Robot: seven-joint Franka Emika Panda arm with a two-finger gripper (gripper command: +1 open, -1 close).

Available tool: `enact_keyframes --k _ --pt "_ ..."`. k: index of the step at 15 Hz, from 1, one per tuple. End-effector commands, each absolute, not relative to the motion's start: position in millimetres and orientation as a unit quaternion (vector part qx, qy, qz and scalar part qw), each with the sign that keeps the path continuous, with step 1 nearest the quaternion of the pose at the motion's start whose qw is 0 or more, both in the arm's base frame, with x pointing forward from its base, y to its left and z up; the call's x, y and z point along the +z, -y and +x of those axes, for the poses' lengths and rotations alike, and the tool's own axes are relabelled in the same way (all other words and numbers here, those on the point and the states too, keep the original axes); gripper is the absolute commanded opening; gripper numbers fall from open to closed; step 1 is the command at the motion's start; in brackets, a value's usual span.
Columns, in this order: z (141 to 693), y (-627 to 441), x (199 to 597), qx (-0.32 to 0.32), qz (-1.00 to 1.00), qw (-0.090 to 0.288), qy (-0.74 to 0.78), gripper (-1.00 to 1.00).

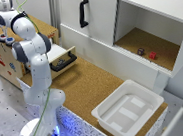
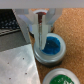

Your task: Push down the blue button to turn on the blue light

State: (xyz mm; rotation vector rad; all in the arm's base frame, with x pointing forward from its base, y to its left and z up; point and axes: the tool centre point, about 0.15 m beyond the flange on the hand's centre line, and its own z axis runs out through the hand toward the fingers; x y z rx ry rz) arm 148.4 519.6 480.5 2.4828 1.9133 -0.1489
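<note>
In the wrist view the blue button is a round blue cap in a pale ring on top of the wooden box. My gripper is shut, its two fingers pressed together. The tips hover just above the left edge of the blue cap, with nothing held between them. In the exterior view the arm bends over the box at the far left and the gripper hangs just above the small round buttons there. That view is too coarse to tell which cap is the blue one.
A green button sits close beside the blue one. A drawer with a black handle stands open from the box. A white bin rests on the cork table, and the white cabinet's open compartment holds a red block.
</note>
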Motion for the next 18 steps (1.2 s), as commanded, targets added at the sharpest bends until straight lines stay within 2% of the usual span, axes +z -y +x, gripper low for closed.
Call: enact_keyframes --k 1,4,6,9,12,15,18 --pt "160 -511 441 -0.029 0.805 -0.021 -0.593 -1.0" --pt "156 -515 424 -0.048 0.8 -0.018 -0.598 -1.0" --pt "152 -512 428 -0.05 0.803 -0.019 -0.594 -1.0" --pt "149 -498 476 -0.015 0.819 -0.003 -0.574 -1.0" --pt "147 -492 536 0.022 0.818 0.033 -0.574 -1.0" --pt "146 -497 560 0.033 0.81 0.053 -0.584 -1.0" --pt "145 -501 556 0.029 0.809 0.046 -0.586 -1.0"
